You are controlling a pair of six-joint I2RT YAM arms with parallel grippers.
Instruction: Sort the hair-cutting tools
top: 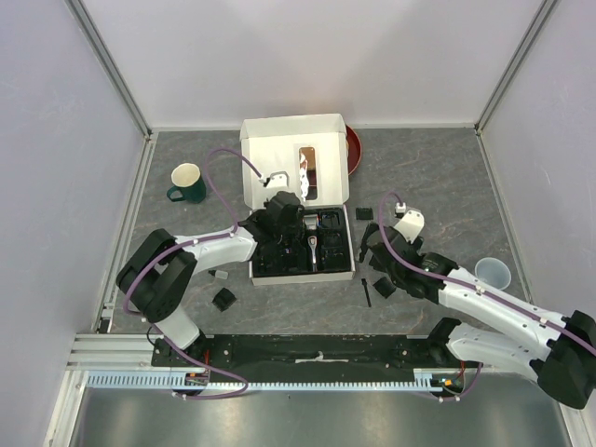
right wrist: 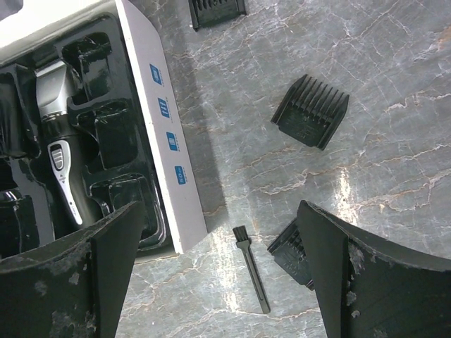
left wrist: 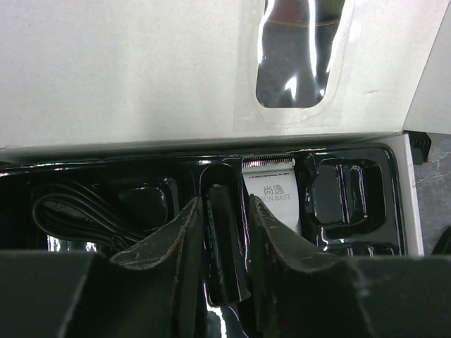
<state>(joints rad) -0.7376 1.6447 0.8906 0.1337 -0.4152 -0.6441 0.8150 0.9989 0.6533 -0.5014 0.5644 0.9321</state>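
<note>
The black-and-silver clipper (top: 314, 250) (right wrist: 60, 155) lies in the black tray of the open white box (top: 346, 244). My left gripper (top: 282, 222) (left wrist: 224, 236) is low in the tray beside the clipper's silver head (left wrist: 271, 190). Its jaws stand a little apart around a slim black piece (left wrist: 222, 243). The black cable (left wrist: 70, 211) is coiled in the left compartment. My right gripper (top: 377, 270) (right wrist: 225, 282) hovers wide open over the thin black brush (right wrist: 251, 269) (top: 366, 291) on the table. Comb guards (right wrist: 311, 110) (right wrist: 289, 250) (top: 223, 299) lie loose.
A green mug (top: 187, 183) stands left of the box and a clear cup (top: 492, 273) at the right near my right arm. A red bowl (top: 354, 149) sits behind the raised lid (top: 293, 168). One more guard (top: 364, 213) lies right of the box.
</note>
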